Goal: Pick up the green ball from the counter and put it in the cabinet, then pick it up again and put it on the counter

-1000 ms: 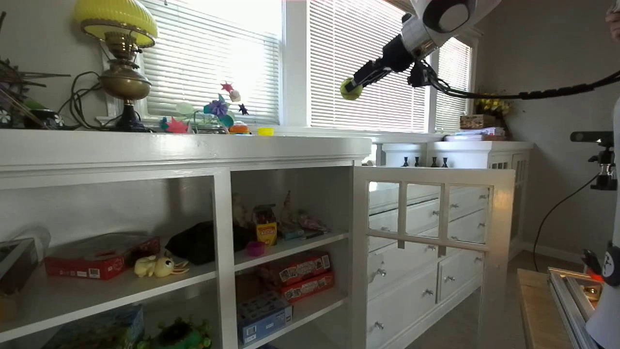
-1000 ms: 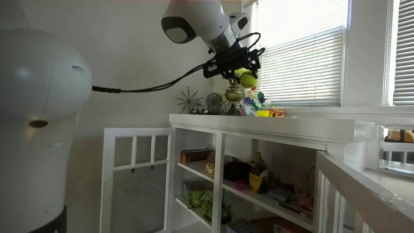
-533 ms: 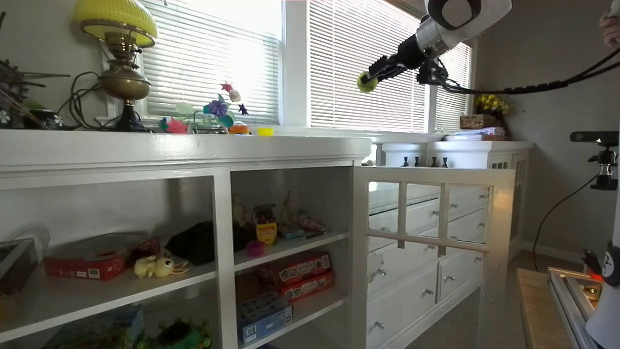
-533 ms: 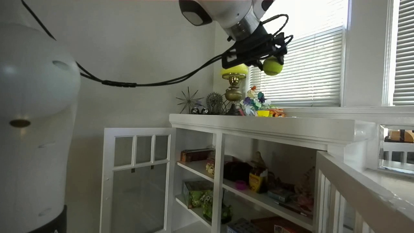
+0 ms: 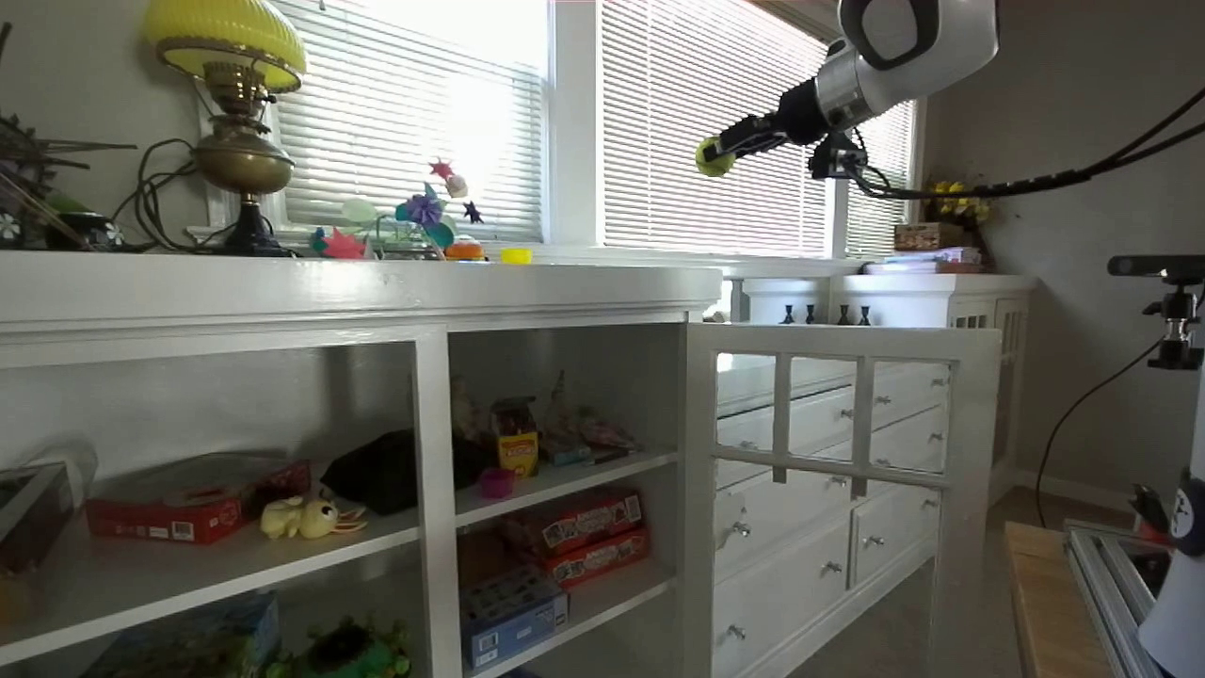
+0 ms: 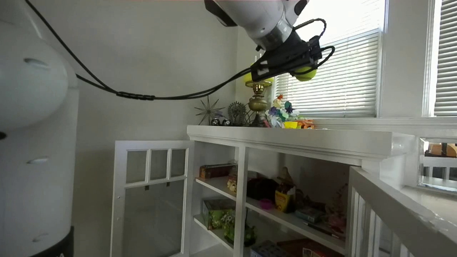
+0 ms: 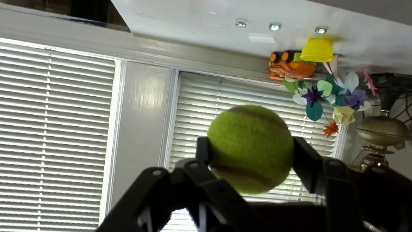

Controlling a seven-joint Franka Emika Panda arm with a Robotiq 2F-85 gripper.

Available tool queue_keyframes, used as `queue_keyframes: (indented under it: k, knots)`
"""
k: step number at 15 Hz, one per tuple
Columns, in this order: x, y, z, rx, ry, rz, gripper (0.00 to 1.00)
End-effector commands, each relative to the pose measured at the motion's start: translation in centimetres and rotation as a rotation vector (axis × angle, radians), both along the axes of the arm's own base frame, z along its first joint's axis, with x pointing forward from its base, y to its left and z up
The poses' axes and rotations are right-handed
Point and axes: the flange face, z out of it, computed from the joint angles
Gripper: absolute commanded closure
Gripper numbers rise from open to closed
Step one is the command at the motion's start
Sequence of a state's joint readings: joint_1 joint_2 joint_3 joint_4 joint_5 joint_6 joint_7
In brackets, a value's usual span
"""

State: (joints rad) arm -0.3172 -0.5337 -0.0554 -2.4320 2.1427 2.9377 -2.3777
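The green ball (image 7: 249, 146) is held between the two black fingertips of my gripper (image 7: 251, 153) in the wrist view. The fingers touch it on both sides. The ball also shows in both exterior views (image 5: 713, 160) (image 6: 307, 75), in the air well above the counter (image 5: 377, 287). The gripper (image 5: 725, 149) is tilted downward, and in an exterior view its body (image 6: 303, 67) partly hides the ball. The cabinet (image 5: 435, 527) is open-fronted below the counter, with toys and boxes on its shelves. The counter's top (image 7: 199, 25) shows at the top of the wrist view.
On the counter stand a yellow-shaded lamp (image 5: 243, 165), paper flowers (image 5: 424, 209), a yellow cup (image 7: 318, 50) and an orange toy (image 7: 293, 67). Glass-paned cabinet doors (image 5: 970, 405) (image 6: 119, 185) stand open. Windows with blinds (image 6: 335, 71) are behind the counter.
My gripper has risen with the ball, moving rightward in both exterior views. In the last half second it has moved little, turning so that it covers more of the ball.
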Motion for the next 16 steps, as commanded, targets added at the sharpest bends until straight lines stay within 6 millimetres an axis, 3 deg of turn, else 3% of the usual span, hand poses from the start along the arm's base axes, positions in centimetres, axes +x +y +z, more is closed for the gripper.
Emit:
queue_keyframes:
  k: [1, 4, 5, 11, 16]
  knots:
    - [0.0, 0.0, 0.0, 0.000, 0.000, 0.001, 0.35]
    - [0.0, 0.0, 0.0, 0.000, 0.000, 0.000, 0.35]
    - [0.0, 0.0, 0.0, 0.000, 0.000, 0.000, 0.60]
    - [3.0, -0.8, -0.8, 0.073, 0.041, -0.019, 0.60]
    - [5.7, -3.1, -1.5, 0.156, 0.056, -0.063, 0.60]
